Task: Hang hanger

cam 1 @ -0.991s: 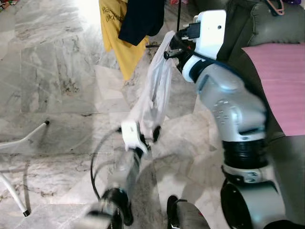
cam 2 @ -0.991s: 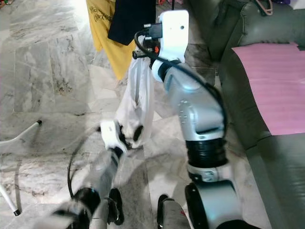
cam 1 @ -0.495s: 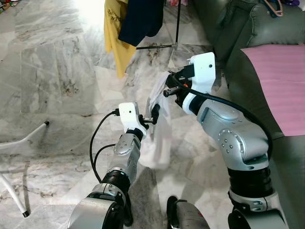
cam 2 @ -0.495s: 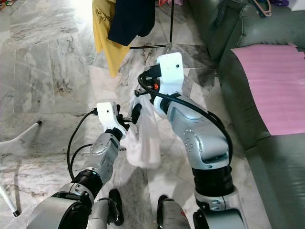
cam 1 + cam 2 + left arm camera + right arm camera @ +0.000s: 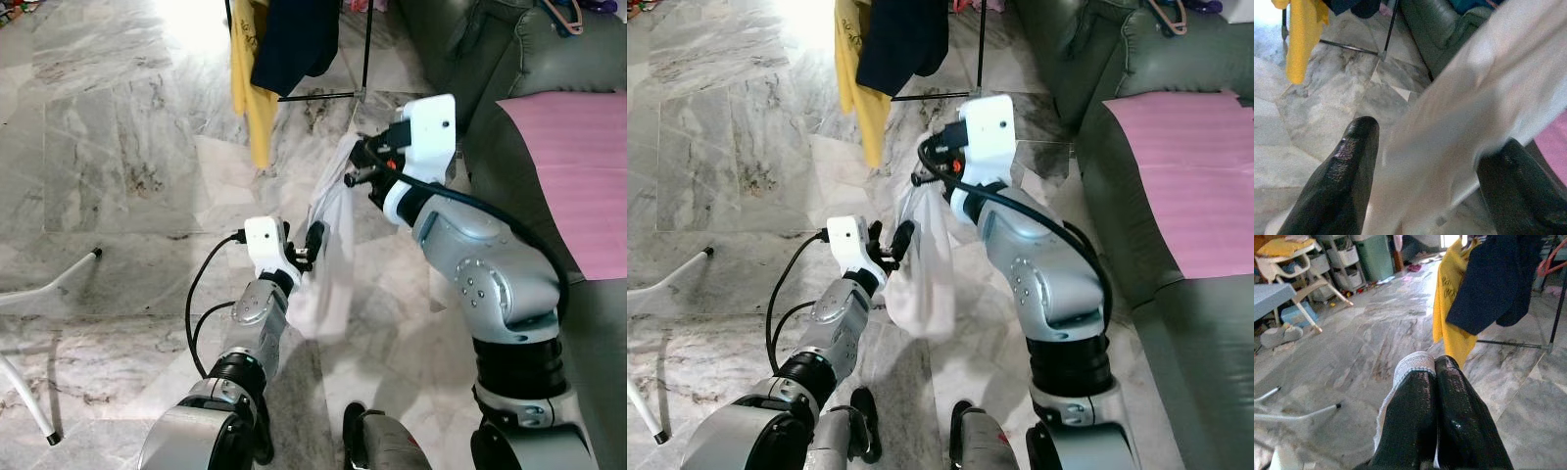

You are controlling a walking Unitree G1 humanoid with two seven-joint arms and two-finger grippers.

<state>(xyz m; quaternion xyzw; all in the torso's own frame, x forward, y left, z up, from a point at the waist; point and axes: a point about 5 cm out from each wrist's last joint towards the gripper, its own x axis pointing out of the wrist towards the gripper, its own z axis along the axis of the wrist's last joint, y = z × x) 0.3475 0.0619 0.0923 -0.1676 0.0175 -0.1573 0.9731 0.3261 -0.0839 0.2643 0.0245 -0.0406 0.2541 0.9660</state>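
Note:
A white garment (image 5: 328, 264) hangs limp over the marble floor. My right gripper (image 5: 355, 171) is shut on its top edge. In the right wrist view the fingers (image 5: 1449, 396) are pressed together with the white hem (image 5: 1410, 363) pinched between them. My left gripper (image 5: 306, 245) is at the garment's middle, lower and to the left. It is open, and in the left wrist view the cloth (image 5: 1474, 98) runs between its spread fingers (image 5: 1347, 166). A pinkish hanger (image 5: 563, 15) lies on the sofa at the far right.
A clothes rack (image 5: 365, 49) stands ahead with a yellow shirt (image 5: 252, 78) and a navy garment (image 5: 294, 39) on it. On the right is a green sofa (image 5: 509, 59) with a pink cloth (image 5: 578, 166). White frame legs (image 5: 49, 284) are at the left.
The right gripper came down with the garment, then rose a little. The left gripper came up from low to the cloth's middle and now straddles it.

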